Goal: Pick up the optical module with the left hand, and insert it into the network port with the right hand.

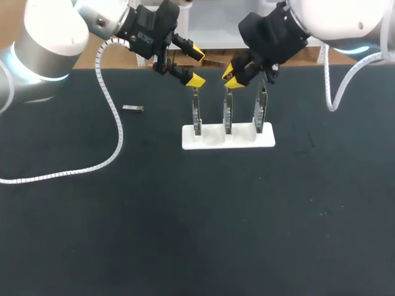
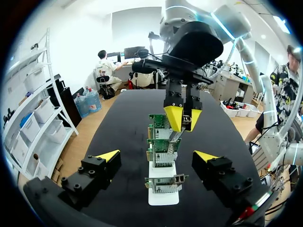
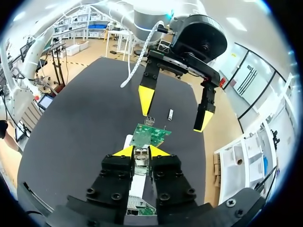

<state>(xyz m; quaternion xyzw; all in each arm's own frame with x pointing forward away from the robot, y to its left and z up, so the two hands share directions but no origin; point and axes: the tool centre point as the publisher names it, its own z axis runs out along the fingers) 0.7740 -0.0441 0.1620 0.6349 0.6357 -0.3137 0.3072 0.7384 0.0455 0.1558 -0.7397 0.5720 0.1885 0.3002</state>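
The small silver metal optical module (image 3: 141, 163) sits pinched between the closed jaws of the right gripper (image 1: 229, 74), its nose at the middle green circuit board (image 2: 163, 151). It is likely light, rigid and slick, so hold its flat sides and push straight. The left gripper (image 1: 196, 66) hangs open and empty just beside.

I am working at a robotics lab bench: my left arm (image 1: 43, 43) and right arm (image 1: 336, 21) are hanging over a black table (image 1: 185, 234). At its far middle a white holder (image 1: 213, 138) is holding three green circuit boards (image 2: 163, 151) upright.
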